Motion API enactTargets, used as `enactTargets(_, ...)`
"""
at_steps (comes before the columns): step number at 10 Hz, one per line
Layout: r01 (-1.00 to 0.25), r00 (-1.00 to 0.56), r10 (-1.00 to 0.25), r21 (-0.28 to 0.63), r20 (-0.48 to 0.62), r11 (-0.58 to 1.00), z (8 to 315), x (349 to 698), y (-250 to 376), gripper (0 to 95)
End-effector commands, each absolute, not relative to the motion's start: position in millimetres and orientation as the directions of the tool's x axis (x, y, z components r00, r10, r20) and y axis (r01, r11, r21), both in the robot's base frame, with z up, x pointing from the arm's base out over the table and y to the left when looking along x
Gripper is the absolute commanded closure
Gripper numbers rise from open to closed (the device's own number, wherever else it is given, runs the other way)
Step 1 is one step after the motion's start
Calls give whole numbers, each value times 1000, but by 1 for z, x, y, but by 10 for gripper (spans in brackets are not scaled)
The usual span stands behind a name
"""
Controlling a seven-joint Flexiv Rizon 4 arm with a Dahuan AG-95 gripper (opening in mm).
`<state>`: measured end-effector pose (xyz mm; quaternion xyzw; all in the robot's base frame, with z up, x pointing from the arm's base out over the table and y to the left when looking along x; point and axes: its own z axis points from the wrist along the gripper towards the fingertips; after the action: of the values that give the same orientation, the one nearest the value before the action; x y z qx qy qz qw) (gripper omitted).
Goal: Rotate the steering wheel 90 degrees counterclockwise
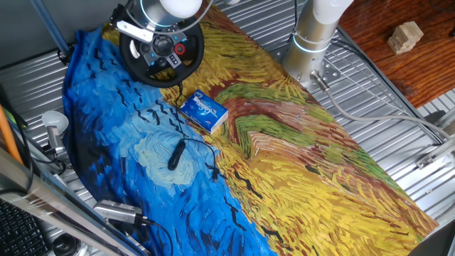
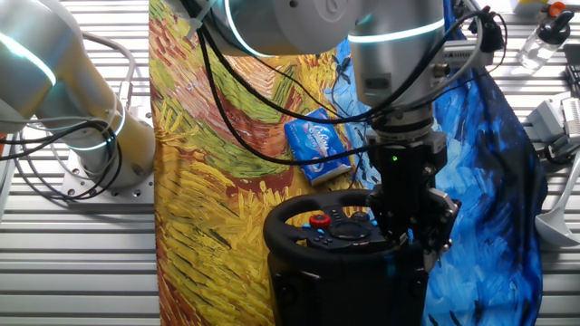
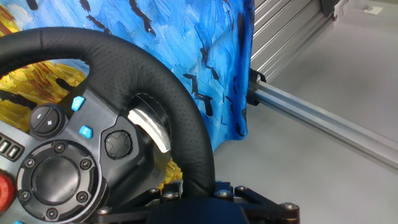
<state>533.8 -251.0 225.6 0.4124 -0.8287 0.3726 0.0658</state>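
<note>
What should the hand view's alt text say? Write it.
Close-up of a black steering wheel, its thick rim curving down to the tool mount at the bottom edge. The hub shows a D-pad, blue buttons and a silver paddle. A blue painted cloth lies behind.

A painted cloth [image 1: 298, 149], blue on one side and yellow on the other, covers the ribbed metal bench [image 1: 384, 92]. A blue box [image 1: 203, 111] lies on the cloth near the pincer [image 2: 419, 237], just beyond it toward the bench's middle. A black cable [image 1: 178, 151] lies farther out. A wooden block [image 1: 406, 36] sits well apart, off the cloth.
</note>
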Motion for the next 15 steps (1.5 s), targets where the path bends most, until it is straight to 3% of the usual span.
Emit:
enactTargets(1, -740, -643, -639, -558, 422, 376, 224, 533, -251, 950)
enactTargets(15, -772, -602, -663, -535, 445, 343, 216, 539, -242, 950)
